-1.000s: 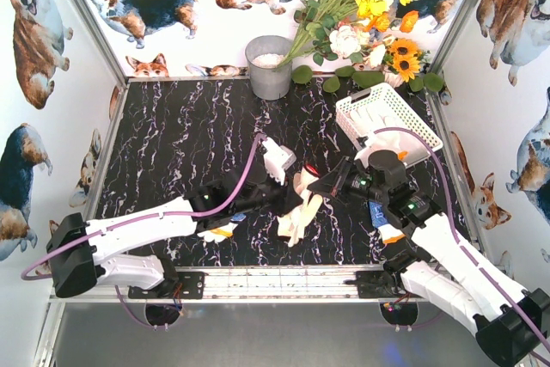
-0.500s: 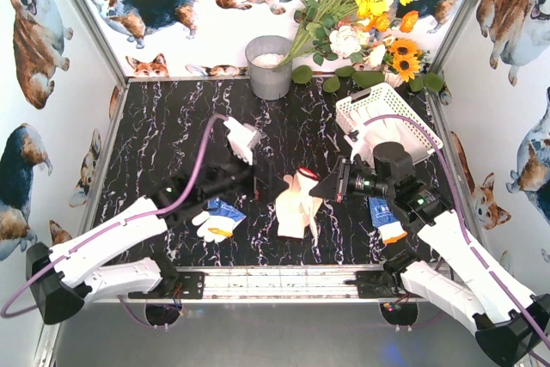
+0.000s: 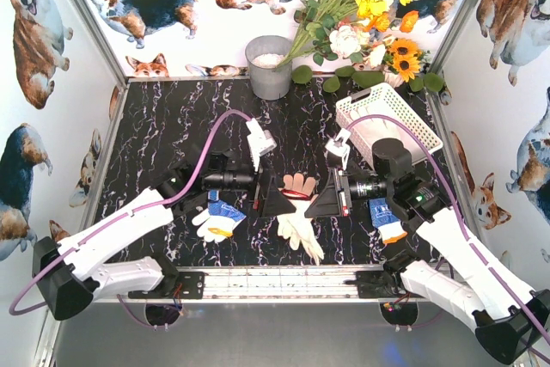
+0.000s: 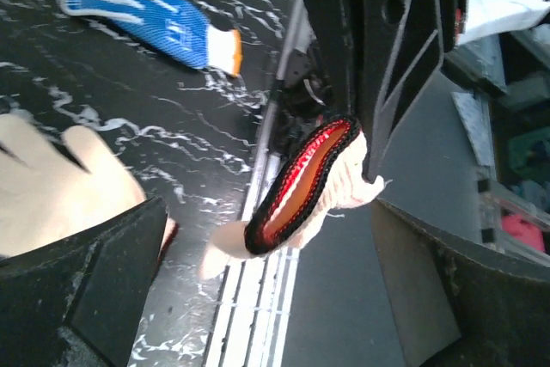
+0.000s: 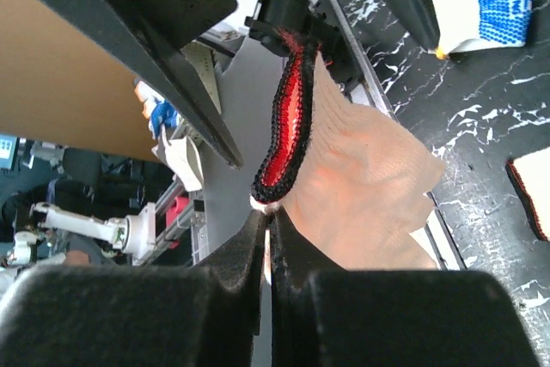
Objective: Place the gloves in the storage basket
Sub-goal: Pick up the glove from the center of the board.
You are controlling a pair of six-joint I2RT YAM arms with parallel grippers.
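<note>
1. The cream glove (image 3: 301,228) hangs at mid-table between both grippers, well apart from the storage basket (image 3: 404,131); its long axis runs cuff to fingers, which point to the near edge;
2. Since a second ago the left gripper (image 3: 268,198) has opened wide and holds nothing; the right gripper (image 5: 268,217) stays pinched on the cuff;
3. The cuff is red inside, with a black edge.

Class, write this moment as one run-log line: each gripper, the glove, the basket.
left gripper: open | right gripper: shut on cream glove cuff | cream glove: not yet in storage basket

Two blue gloves (image 3: 219,219) (image 3: 384,217), one basket (image 3: 418,126), one bucket (image 3: 269,70)
</note>
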